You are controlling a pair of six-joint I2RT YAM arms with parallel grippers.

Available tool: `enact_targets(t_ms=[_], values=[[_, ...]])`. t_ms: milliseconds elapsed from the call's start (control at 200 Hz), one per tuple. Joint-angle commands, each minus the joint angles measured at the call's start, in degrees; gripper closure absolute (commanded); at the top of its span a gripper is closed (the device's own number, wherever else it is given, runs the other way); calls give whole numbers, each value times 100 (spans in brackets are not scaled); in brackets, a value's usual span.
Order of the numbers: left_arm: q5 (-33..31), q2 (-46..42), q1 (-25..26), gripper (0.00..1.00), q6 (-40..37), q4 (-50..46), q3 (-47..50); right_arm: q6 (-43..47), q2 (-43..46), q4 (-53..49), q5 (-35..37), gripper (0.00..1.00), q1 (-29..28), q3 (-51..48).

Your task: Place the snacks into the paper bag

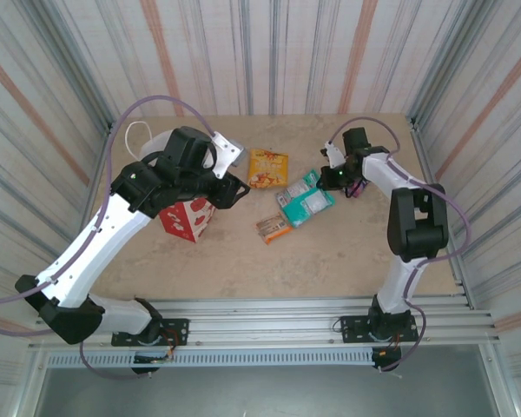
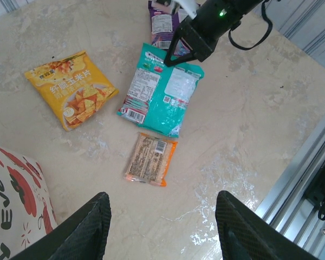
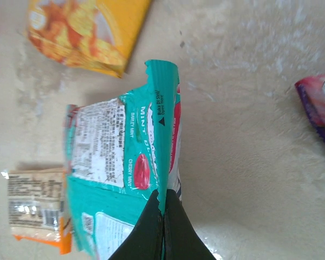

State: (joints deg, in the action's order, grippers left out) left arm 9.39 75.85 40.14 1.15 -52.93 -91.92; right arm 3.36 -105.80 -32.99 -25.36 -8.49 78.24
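The right end effector (image 3: 162, 205) is closed, its two dark fingers pressed together on the edge of the teal mint packet (image 3: 111, 162). It pinches the thin crimped film near one end, and that edge stands up from the bench (image 2: 249, 135) in a ridge while the rest of the packet lies flat. The left end effector (image 2: 162, 230) is about half open and holds nothing. It hangs above the bench just beside the paper bag (image 2: 13, 211), whose red-and-white printed side shows at the lower left of the left wrist view.

The teal packet looks light, soft and glossy. The film will likely flex and droop from a one-edge grip, and loose contents may slide to the low end and swing it. The sealed seam is probably the best hold, being flat, thin and stiffer than the puffed middle. A deeper bite past the crimp should guard against slipping.

Three more snacks lie on the bench. The yellow chip packet (image 2: 70, 89) is well apart to the left, the small orange-edged bar (image 2: 150, 158) is just below the teal packet, and a purple packet (image 2: 162, 21) is beyond its far end. All look thin and crushable, so a gentle squeeze on an edge should suit them.
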Motion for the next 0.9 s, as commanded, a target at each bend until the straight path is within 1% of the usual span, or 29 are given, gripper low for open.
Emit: enact_targets(t_ms=[0,90,175,371,516,651,736,827,892], values=[[55,10,55,45,-62,-147,-168,308,683,240,-182,100,-3,-184],[220,32,64,45,-62,-133,-155,938,1076,112,-376,100,-87,-300],[329,45,86,46,-56,-44,-85,1450,1317,-233,-291,100,-206,-254],[506,23,175,45,-116,317,206,2088,1765,-1003,-228,100,-293,14],[613,39,385,44,-265,505,314,2527,2270,-1358,-323,100,-376,-23],[776,-23,512,43,-440,943,612,2955,2837,-1596,-589,100,-405,-127],[1034,-100,512,43,-518,1406,930,3343,3207,-1807,-924,100,-397,-166],[1304,-201,521,42,-679,1969,1280,3785,3508,-2257,-1362,100,-390,-80],[1414,-245,521,41,-806,2339,1489,3891,3663,-2502,-1496,100,-390,28]])
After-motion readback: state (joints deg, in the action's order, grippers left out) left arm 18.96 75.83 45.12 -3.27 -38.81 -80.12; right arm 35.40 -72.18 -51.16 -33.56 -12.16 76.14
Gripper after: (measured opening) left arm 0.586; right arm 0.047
